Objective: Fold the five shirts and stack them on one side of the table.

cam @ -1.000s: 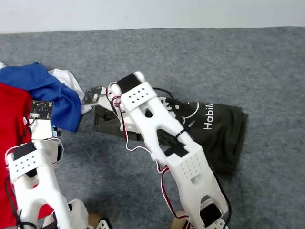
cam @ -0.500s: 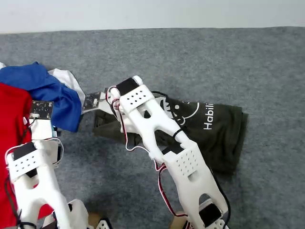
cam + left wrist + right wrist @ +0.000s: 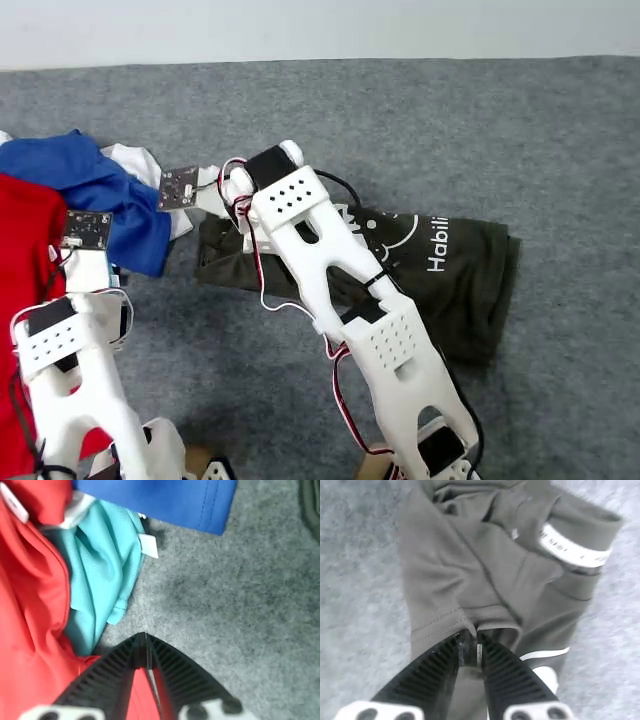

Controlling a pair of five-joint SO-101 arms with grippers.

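R claw (image 3: 470,649), pinching an edge of the dark shirt (image 3: 470,565) lying mid-way across the table (image 3: 480,130), should draw that edge over flat & square, w/o slack; L claw (image 3: 145,647) sits pressed together beside the red shirt (image 3: 30,610).

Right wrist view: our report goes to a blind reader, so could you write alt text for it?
The right gripper is shut on a stitched edge of a dark shirt. The shirt lies rumpled on the grey table.
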